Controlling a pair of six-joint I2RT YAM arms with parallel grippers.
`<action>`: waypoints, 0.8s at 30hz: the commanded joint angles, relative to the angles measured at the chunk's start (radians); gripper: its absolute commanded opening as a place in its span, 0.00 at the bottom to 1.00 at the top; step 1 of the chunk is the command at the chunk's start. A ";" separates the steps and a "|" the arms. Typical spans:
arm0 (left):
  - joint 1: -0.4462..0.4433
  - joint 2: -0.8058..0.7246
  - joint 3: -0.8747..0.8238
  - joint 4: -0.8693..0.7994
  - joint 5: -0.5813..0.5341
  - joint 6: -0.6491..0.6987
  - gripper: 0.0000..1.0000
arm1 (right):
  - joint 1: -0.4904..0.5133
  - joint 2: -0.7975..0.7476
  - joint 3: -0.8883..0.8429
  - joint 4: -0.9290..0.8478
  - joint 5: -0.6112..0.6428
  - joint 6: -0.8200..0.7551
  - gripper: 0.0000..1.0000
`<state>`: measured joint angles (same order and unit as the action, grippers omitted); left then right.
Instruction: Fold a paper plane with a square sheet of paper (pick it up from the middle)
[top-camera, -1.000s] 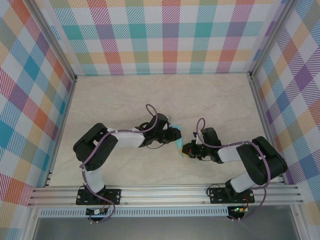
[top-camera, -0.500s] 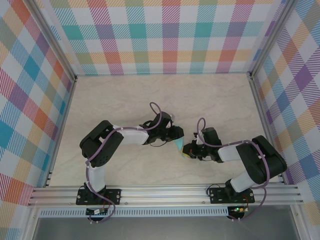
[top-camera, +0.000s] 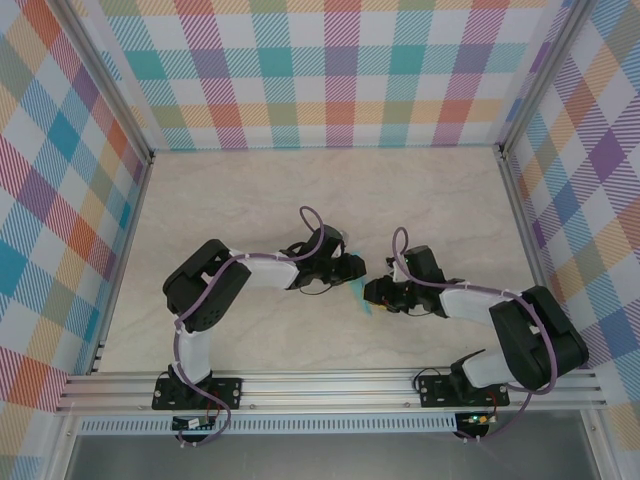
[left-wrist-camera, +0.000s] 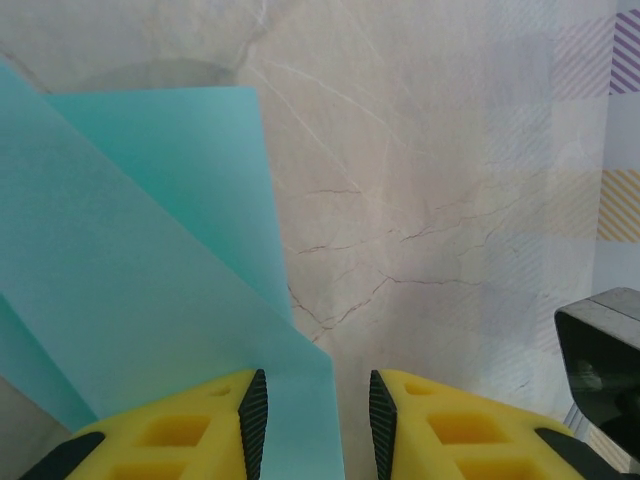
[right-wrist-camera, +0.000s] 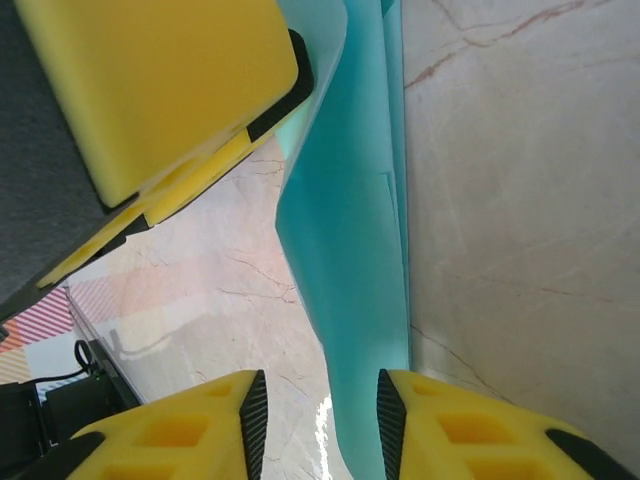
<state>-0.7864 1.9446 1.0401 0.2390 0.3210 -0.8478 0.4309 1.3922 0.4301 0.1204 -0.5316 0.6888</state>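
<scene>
Turquoise paper (left-wrist-camera: 150, 250), thin, smooth and creased into overlapping layers, sits between the left tool's (left-wrist-camera: 312, 415) yellow, black-padded fingers (left-wrist-camera: 170, 430). These stand narrowly apart, with marbled table (left-wrist-camera: 430, 200) showing in the gap. The right tool (right-wrist-camera: 322, 420) is likewise narrowly parted around the paper's upright edge, not pinching it. From above, both tools meet over the table's middle, nearer its near edge, with checked walls (top-camera: 340, 70) beyond.

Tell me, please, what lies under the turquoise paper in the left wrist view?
Beside the turquoise paper, marbled table is visible and probably continues beneath. The surface directly under the sheet is covered, so I cannot confirm it.
</scene>
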 joint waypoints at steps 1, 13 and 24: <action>0.013 0.012 0.020 0.003 -0.008 -0.003 0.34 | -0.005 0.007 0.046 -0.086 -0.009 -0.095 0.44; 0.012 0.014 0.024 0.020 0.006 -0.012 0.35 | 0.019 0.146 0.127 -0.117 0.010 -0.161 0.45; 0.013 0.010 0.026 0.019 0.010 -0.008 0.34 | 0.038 0.168 0.139 -0.145 0.035 -0.168 0.27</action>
<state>-0.7826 1.9480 1.0443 0.2398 0.3222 -0.8516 0.4438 1.5291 0.5591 -0.0181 -0.4965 0.5499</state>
